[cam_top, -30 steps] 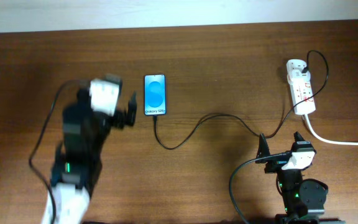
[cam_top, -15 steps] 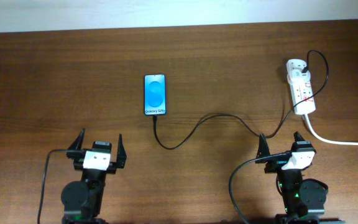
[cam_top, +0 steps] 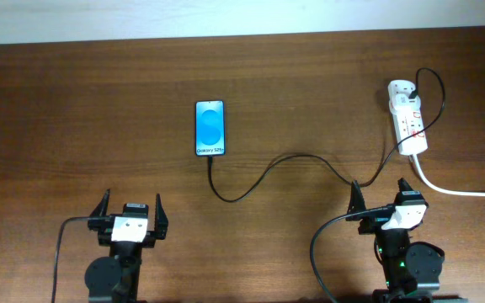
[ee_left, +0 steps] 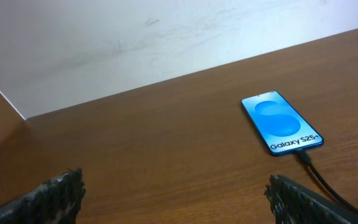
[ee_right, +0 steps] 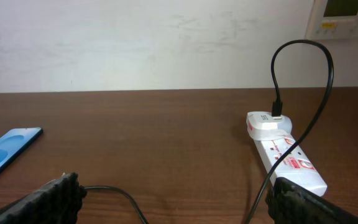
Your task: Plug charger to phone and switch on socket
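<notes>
The phone (cam_top: 210, 128) lies flat mid-table, blue screen lit; it also shows in the left wrist view (ee_left: 281, 122) and at the left edge of the right wrist view (ee_right: 5, 150). The charger cable (cam_top: 276, 165) is plugged into the phone's near end (ee_left: 302, 155) and curves right to a white adapter on the socket (cam_top: 407, 120), also seen in the right wrist view (ee_right: 288, 157). My left gripper (cam_top: 130, 219) is open and empty at the front left, well short of the phone. My right gripper (cam_top: 381, 200) is open and empty at the front right, near the cable.
The thick white power cord (cam_top: 461, 191) runs from the socket off the right edge. A white wall (ee_right: 166, 43) stands behind the table's far edge. My arms' own black cables trail at the front (cam_top: 318, 252).
My left arm has drawn back from beside the phone to the front left of the table and settled there, gripper open. The right arm, phone, cable and socket have not moved.
</notes>
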Action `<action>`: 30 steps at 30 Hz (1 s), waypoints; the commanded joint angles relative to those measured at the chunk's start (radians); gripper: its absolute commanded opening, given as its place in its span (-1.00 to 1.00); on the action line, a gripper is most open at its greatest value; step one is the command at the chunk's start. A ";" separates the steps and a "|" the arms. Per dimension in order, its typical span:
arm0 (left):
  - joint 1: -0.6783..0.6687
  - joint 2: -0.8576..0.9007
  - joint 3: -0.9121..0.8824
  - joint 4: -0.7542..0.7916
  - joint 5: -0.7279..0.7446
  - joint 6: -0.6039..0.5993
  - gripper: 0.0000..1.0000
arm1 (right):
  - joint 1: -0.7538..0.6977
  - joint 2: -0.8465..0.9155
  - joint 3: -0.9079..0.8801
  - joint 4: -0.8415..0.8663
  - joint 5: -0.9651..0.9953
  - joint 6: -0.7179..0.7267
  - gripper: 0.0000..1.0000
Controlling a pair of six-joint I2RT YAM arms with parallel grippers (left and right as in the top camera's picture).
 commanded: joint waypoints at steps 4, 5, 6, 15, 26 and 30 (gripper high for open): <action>0.014 -0.010 -0.048 0.087 0.019 0.023 0.99 | 0.007 -0.008 -0.005 -0.006 0.004 -0.007 0.97; 0.017 -0.010 -0.048 0.086 0.020 0.023 0.99 | 0.007 -0.008 -0.005 -0.006 0.004 -0.007 0.97; 0.019 -0.010 -0.048 0.085 0.020 0.023 0.99 | 0.007 -0.008 -0.005 -0.006 0.004 -0.007 0.97; 0.018 -0.010 -0.047 0.086 0.022 0.023 0.99 | 0.007 -0.009 -0.005 -0.006 0.004 -0.007 0.97; 0.018 -0.010 -0.047 0.086 0.022 0.023 0.99 | 0.007 -0.009 -0.005 -0.006 0.004 -0.007 0.97; 0.018 -0.010 -0.047 0.086 0.022 0.023 0.99 | 0.007 -0.008 -0.005 -0.006 0.004 -0.007 0.97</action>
